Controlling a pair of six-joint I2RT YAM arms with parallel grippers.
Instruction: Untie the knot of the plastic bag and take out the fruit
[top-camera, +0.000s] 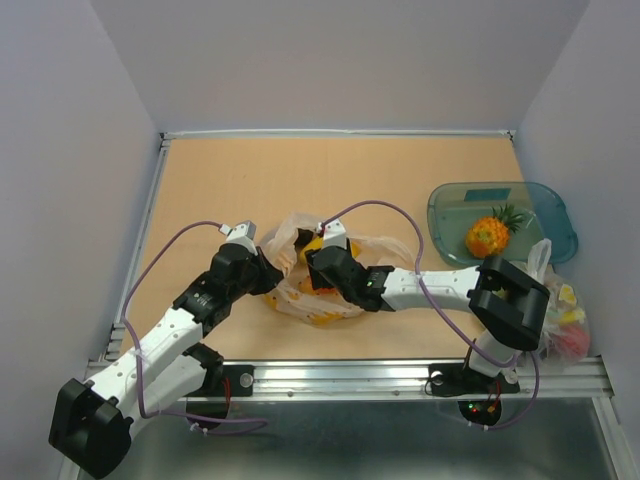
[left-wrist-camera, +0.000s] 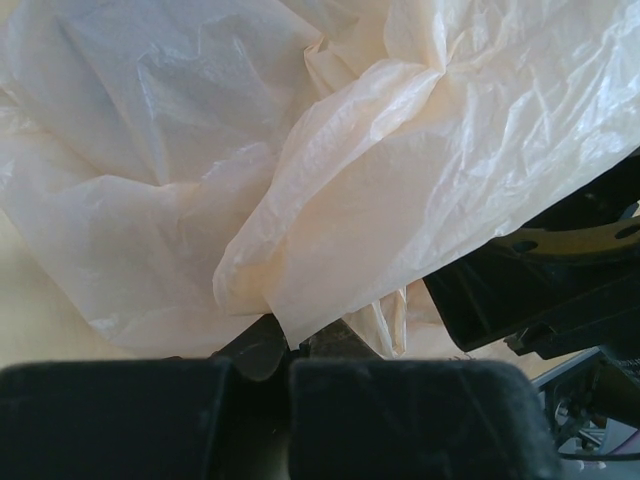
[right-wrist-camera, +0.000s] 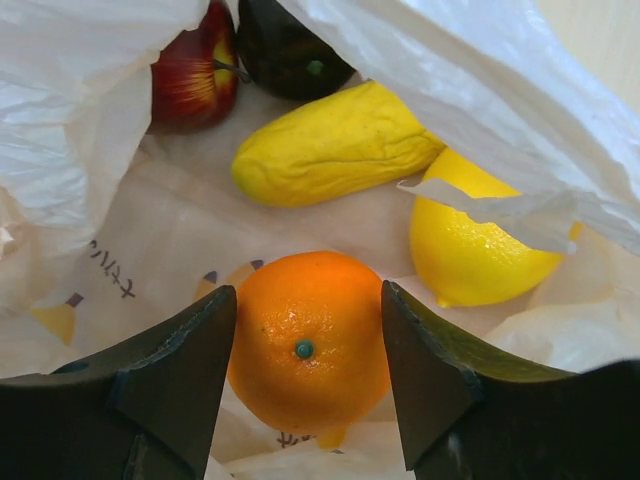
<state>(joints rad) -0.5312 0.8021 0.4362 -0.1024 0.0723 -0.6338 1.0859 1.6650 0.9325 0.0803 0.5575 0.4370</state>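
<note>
Pale lilac walls (top-camera: 340, 60) box in a tan desk (top-camera: 300, 180); the plastic bag (top-camera: 296, 296) lies crumpled at its middle.
A teal tray (top-camera: 450, 215) at the right holds the pineapple (top-camera: 488, 236). The left fingers (left-wrist-camera: 260, 350) are pressed together, pinching a fold of the bag. The right fingers (right-wrist-camera: 170, 370) sit inside it, spread either side of the orange (right-wrist-camera: 308, 340); whether they squeeze it I cannot tell.

The orange (right-wrist-camera: 310, 345) fills the space between the right gripper's (right-wrist-camera: 307, 297) spread fingers. Ahead of the claw the banana (right-wrist-camera: 335, 145) lies crosswise, and the lemon (right-wrist-camera: 480, 250) crowds in ahead-right. The apple (right-wrist-camera: 190, 75) and avocado (right-wrist-camera: 285, 45) block the far end. Plastic bag (right-wrist-camera: 480, 80) folds overhang both sides, leaving an open wedge ahead.
</note>
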